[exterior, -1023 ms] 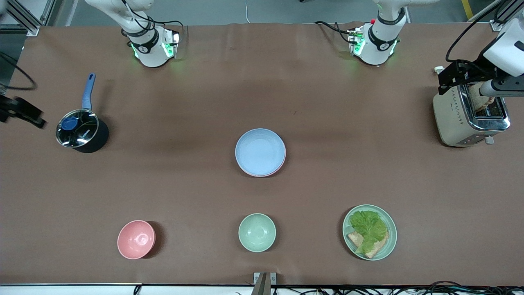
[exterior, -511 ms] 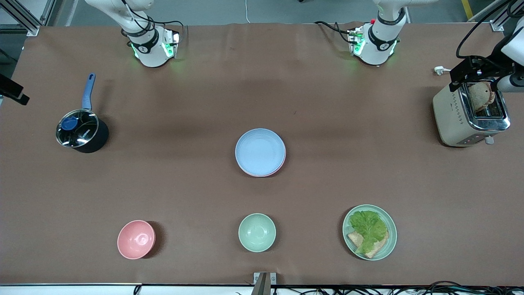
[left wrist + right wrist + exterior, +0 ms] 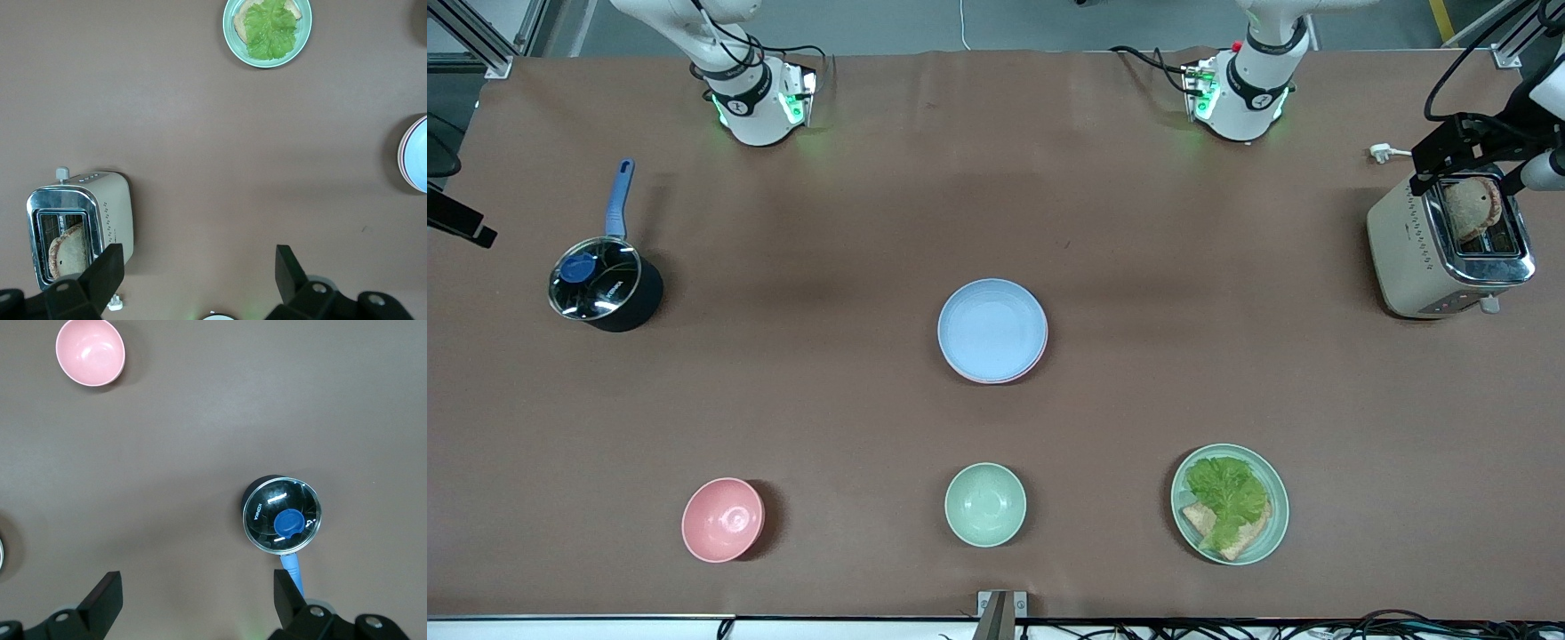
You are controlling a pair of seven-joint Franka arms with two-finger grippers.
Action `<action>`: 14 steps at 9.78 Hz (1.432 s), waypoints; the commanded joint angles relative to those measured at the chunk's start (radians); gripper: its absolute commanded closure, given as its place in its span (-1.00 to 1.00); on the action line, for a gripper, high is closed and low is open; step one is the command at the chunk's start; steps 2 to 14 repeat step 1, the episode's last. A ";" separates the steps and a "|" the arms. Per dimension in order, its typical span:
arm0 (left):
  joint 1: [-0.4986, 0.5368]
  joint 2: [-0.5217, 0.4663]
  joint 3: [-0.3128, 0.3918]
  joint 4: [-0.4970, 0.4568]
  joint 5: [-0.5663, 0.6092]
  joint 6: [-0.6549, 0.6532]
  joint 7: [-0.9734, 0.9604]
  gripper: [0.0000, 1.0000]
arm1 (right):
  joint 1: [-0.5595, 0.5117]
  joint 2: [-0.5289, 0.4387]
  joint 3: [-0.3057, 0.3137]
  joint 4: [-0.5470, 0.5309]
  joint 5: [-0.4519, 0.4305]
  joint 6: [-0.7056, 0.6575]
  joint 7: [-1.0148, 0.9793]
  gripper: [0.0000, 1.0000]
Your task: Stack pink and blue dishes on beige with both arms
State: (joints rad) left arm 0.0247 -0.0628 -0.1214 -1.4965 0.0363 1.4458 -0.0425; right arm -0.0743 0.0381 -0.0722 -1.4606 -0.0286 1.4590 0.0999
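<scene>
The light blue plate (image 3: 992, 329) lies at the middle of the table on top of the pale pink plate (image 3: 1041, 349), of which only a thin rim shows. In the left wrist view the blue plate (image 3: 419, 157) and the pink rim (image 3: 401, 155) sit at the frame's edge. No beige plate shows; whether it lies under the stack I cannot tell. My left gripper (image 3: 1472, 153) (image 3: 198, 277) hangs open and empty over the toaster. My right gripper (image 3: 458, 222) (image 3: 197, 593) hangs open and empty at the right arm's end of the table, beside the pot.
A black pot with a glass lid and blue handle (image 3: 596, 286) (image 3: 283, 515) stands toward the right arm's end. A toaster (image 3: 1414, 258) (image 3: 115, 213) holding bread stands toward the left arm's end. Nearest the front camera are a pink bowl (image 3: 723, 519) (image 3: 90, 351), a mint bowl (image 3: 985, 504) and a mint plate (image 3: 1279, 500) (image 3: 231, 41) with lettuce and toast.
Both grippers have shifted a little at their ends of the table, the left one rising off the toaster. The plate stack and the other dishes have not moved.
</scene>
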 commanded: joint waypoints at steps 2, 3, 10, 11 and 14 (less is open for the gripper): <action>0.000 0.017 0.002 -0.007 -0.019 -0.019 0.007 -1.00 | 0.030 -0.023 -0.021 -0.027 0.015 0.001 0.009 -1.00; 0.000 0.017 0.002 -0.007 -0.019 -0.019 0.007 -1.00 | 0.030 -0.023 -0.021 -0.027 0.015 0.001 0.009 -1.00; 0.000 0.017 0.002 -0.007 -0.019 -0.019 0.007 -1.00 | 0.030 -0.023 -0.021 -0.027 0.015 0.001 0.009 -1.00; 0.000 0.017 0.002 -0.007 -0.019 -0.019 0.007 -1.00 | 0.030 -0.023 -0.021 -0.027 0.015 0.001 0.009 -1.00; 0.000 0.017 0.002 -0.007 -0.019 -0.019 0.007 -1.00 | 0.030 -0.023 -0.021 -0.027 0.015 0.001 0.009 -1.00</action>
